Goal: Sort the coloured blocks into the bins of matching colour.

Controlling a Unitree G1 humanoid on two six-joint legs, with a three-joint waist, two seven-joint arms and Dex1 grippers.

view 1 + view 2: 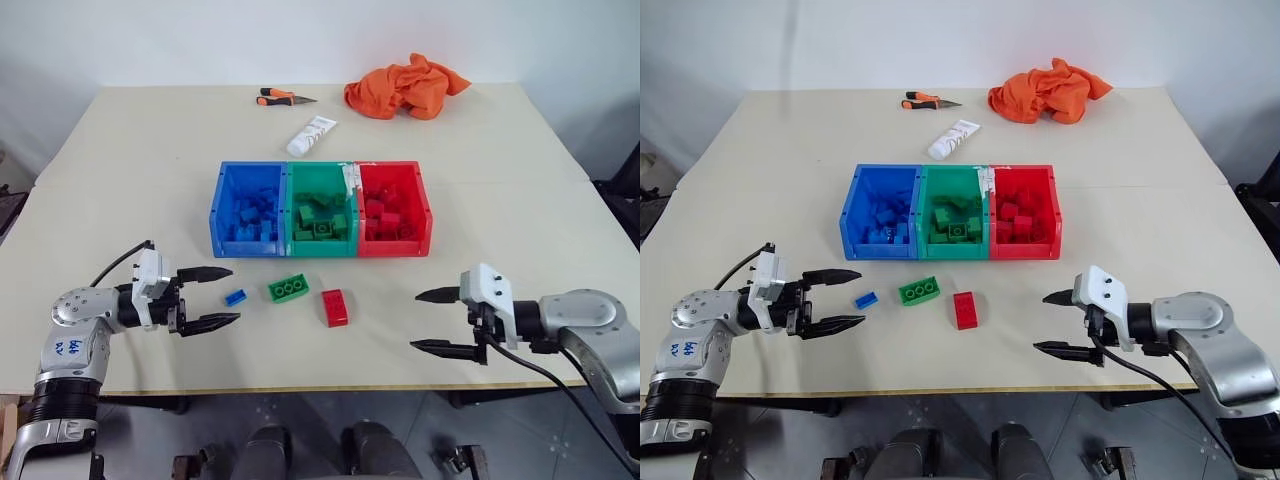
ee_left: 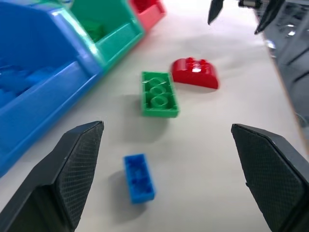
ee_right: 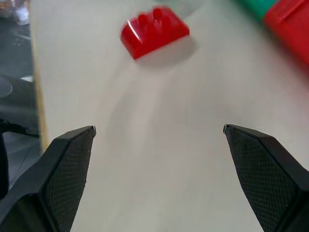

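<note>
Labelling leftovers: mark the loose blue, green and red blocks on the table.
blue block (image 1: 236, 296), left eye view, top face.
green block (image 1: 288, 289), left eye view, middle stud.
red block (image 1: 335, 307), left eye view, middle of top.

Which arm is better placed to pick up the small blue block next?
Left. The open left gripper sits right beside the blue block, pointing at it; the right gripper is beyond the red block.
</note>
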